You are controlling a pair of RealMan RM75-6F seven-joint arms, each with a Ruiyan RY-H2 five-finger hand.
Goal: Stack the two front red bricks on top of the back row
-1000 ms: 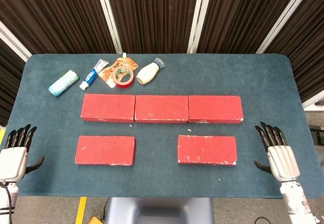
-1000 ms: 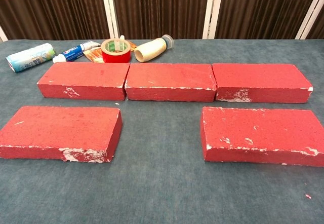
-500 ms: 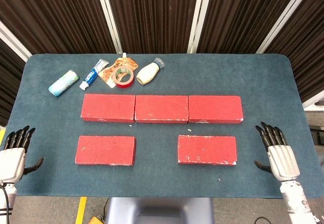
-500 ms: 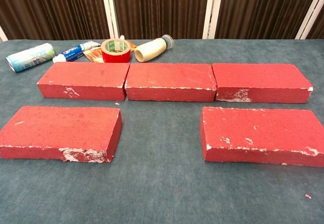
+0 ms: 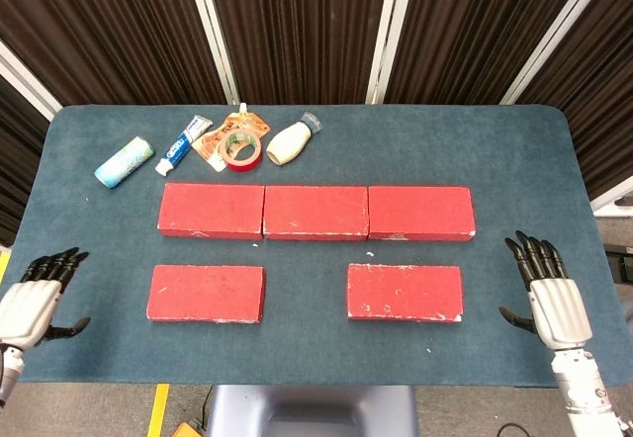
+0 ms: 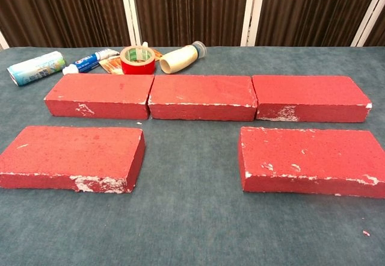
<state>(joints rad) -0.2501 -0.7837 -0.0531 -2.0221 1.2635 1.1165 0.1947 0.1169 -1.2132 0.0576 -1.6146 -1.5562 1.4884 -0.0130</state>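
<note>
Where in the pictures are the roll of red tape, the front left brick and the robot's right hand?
roll of red tape point(image 6: 138, 60): chest view, red outer side.
front left brick point(image 5: 206, 293): head view, top face.
right hand point(image 5: 550, 299): head view, back of the hand.

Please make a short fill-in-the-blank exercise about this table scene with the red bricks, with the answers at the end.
1. The back row consists of ___ red bricks set end to end.
2. The roll of tape is coloured ___.
3. On top of the back row, ___ bricks are stacked so far.
4. The right hand holds ___.

Answers: three; red; no; nothing
</note>
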